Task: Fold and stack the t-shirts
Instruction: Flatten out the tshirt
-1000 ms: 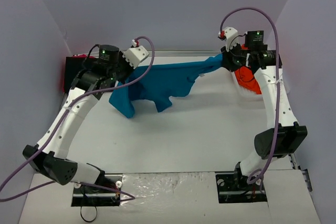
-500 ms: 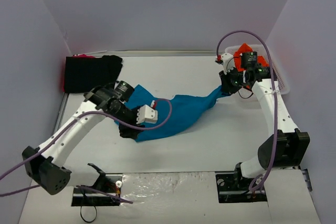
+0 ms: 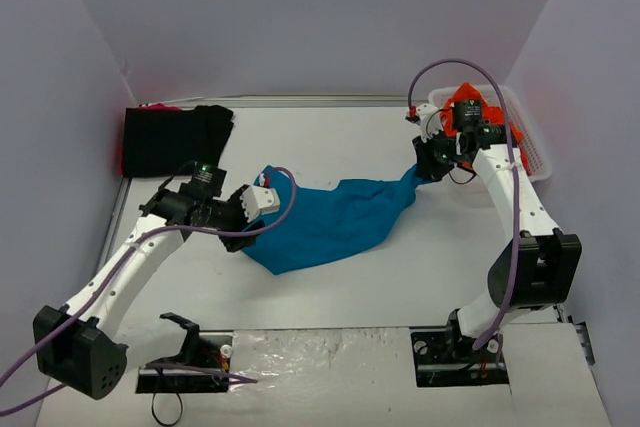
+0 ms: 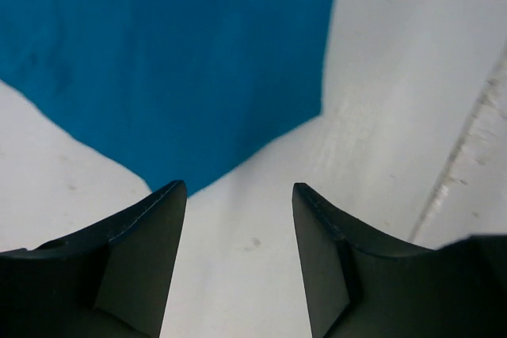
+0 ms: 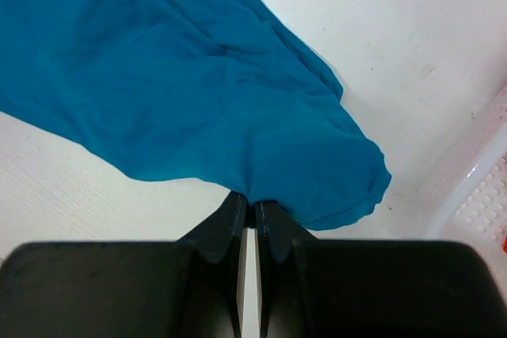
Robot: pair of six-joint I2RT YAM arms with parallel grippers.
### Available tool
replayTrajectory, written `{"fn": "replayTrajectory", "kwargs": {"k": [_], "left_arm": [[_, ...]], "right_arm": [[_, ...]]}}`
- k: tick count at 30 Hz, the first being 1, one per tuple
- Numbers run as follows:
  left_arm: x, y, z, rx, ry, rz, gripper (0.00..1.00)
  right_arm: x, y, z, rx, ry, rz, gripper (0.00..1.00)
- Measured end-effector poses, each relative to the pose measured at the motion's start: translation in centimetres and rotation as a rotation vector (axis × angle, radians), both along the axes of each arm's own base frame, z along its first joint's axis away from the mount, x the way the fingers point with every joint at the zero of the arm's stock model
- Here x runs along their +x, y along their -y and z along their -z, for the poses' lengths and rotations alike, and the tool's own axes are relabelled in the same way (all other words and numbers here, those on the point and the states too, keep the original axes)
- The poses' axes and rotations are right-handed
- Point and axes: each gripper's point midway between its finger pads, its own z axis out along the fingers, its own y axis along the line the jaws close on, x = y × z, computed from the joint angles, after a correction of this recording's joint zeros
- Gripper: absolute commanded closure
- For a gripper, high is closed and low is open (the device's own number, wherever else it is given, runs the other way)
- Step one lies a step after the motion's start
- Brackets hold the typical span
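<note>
From above, the teal shirt (image 3: 330, 222) lies rumpled in a long band across the middle of the desk (image 3: 400, 277), between the two arms. The left tool (image 3: 248, 230) is at the shirt's left end. The wrist and its white camera hide the fingers here, so their gap cannot be told from this view. The right tool (image 3: 422, 169) is at the shirt's right tip, near the basket (image 3: 533, 152), and its grip is too small to make out. An orange shirt (image 3: 468, 104) sits in the basket, partly behind the right arm. A black shirt (image 3: 175, 137) lies at the far left corner.

In the left wrist view, the fingers (image 4: 135, 251) stand wide apart with only bare desk between them. A teal corner lies just ahead of the tips, apart from them, and the rest of the shirt is cut off at the top.

In the right wrist view, the fingers (image 5: 222, 231) are pressed nearly together, pinching a fold of teal cloth at their tips. The shirt spreads away to the upper left, out of frame. Only a corner of the basket shows at the right edge.
</note>
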Motion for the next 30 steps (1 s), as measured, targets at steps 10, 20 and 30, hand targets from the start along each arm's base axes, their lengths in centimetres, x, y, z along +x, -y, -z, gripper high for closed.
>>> {"fn": "replayTrajectory", "kwargs": {"k": [10,20,30], "left_arm": [[13.0,-0.5,3.5,-0.044,0.057,-0.314,0.45],[23.5,-1.3,5.2,-0.148,0.015,-0.429,0.45],[26.8,0.2,6.5,-0.227,-0.071,-0.37,0.45]], "right_arm": [[0.7,-0.3,3.5,0.012,-0.08,-0.01,1.0],[1.1,-0.6,6.5,0.018,-0.151,-0.031,1.0],[1.1,-0.9,8.4,0.015,-0.198,-0.048,1.0]]}}
